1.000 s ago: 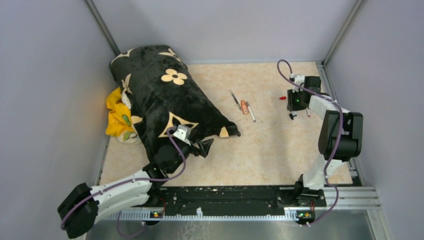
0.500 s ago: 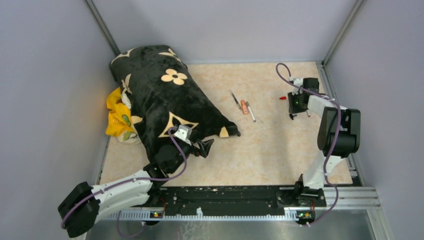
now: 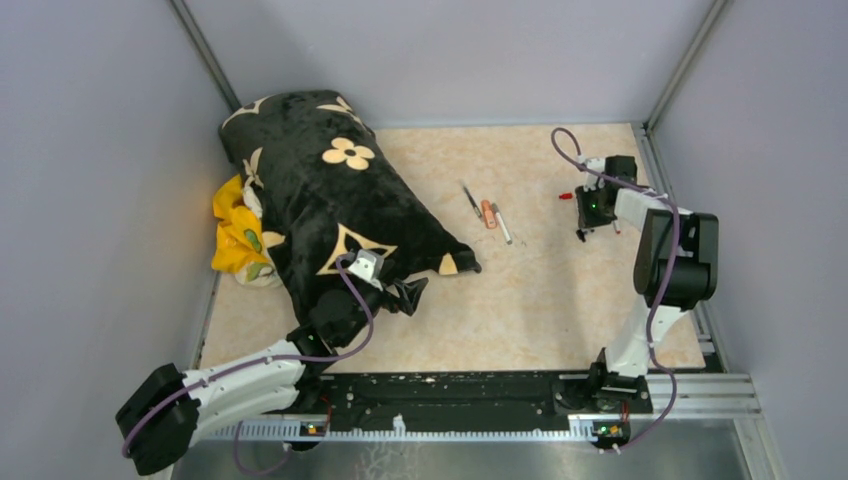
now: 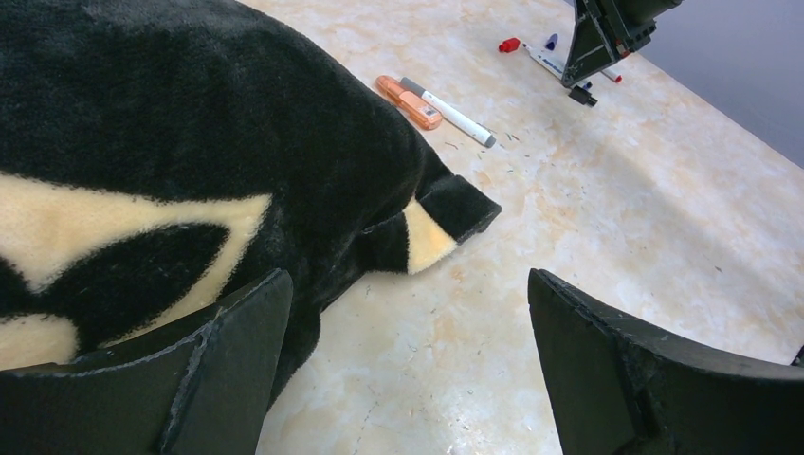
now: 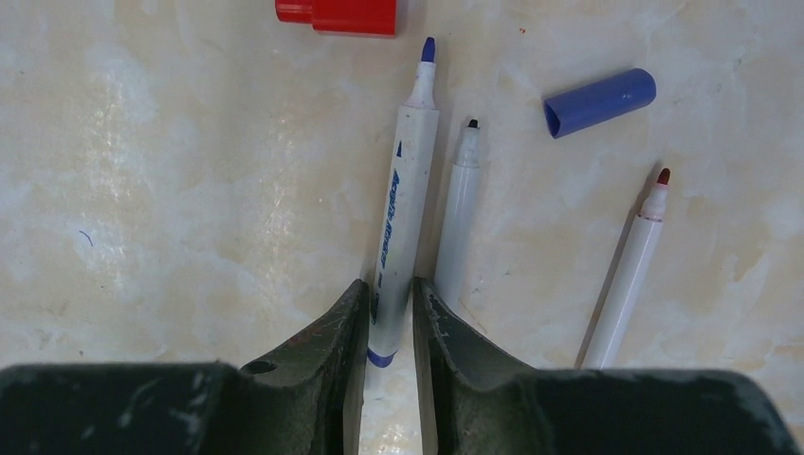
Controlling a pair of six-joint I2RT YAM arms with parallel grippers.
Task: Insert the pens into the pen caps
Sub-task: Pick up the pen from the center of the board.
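Observation:
My right gripper [image 5: 389,296] is shut on the tail end of a white marker with a blue tip [image 5: 403,204], which lies on the table. Beside it lie a black-tipped white marker [image 5: 460,213] and a red-tipped white marker [image 5: 626,275]. A red cap [image 5: 338,14] and a purple-blue cap [image 5: 599,101] lie just beyond the tips. In the top view the right gripper [image 3: 590,212] is at the far right. A thin dark pen [image 3: 470,200], an orange marker [image 3: 488,213] and a white pen [image 3: 501,224] lie mid-table. My left gripper [image 4: 410,313] is open and empty.
A big black plush cushion with cream flowers [image 3: 320,195] covers the far left, its corner just ahead of my left gripper [image 3: 410,295]. A yellow cloth [image 3: 238,238] lies at its left. Grey walls close in the table on three sides.
The right arm's elbow has shifted a little left and back, and the gripper has settled onto the blue-tipped marker. The left arm has not moved.

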